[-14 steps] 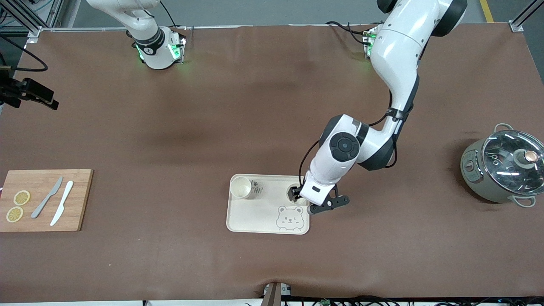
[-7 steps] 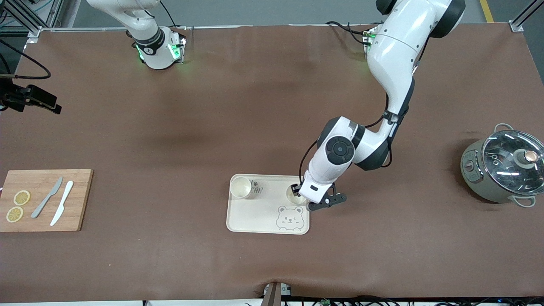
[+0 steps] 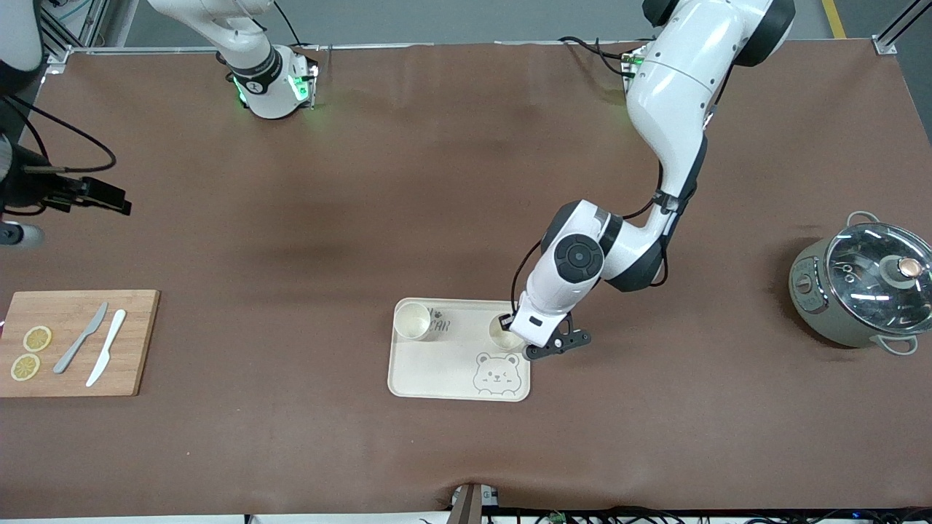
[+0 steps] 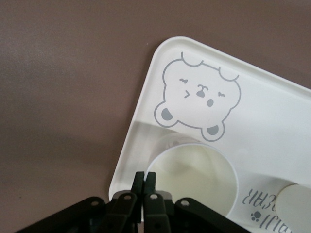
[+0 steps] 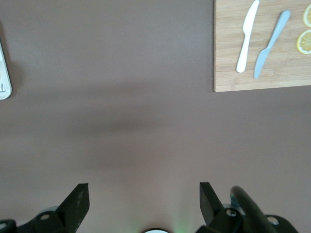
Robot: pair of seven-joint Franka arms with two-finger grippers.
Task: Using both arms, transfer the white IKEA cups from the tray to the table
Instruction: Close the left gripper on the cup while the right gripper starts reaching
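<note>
- Front view: the left gripper [image 3: 507,329] is down on the tray [image 3: 437,378], fingers pinched on the rim of the white IKEA cup [image 3: 500,335] near the tray's corner toward the left arm's end, farther from the front camera than the bear face [image 3: 496,373]. The second cup [image 3: 413,321] stands free at the tray's corner toward the right arm's end. Compared with a second ago, the left forearm has drawn in slightly over the tray and the right gripper [image 3: 116,203] has come in from the table [image 3: 466,182] edge.
- Left wrist view: the jaws stand nearly together, clamping one thin wall of the cup [image 4: 194,177]. Risk, as I judge it: a one-wall pinch may let the cup swing or slip on lifting, or drag the light tray [image 4: 272,126] along.
- Right wrist view: the right gripper [image 5: 143,201] hangs spread wide, holding nothing, over bare table, moving in. The bamboo cutting board [image 5: 233,77] with knives [image 5: 247,36] and lemon slices [image 5: 304,41] lies well apart.
</note>
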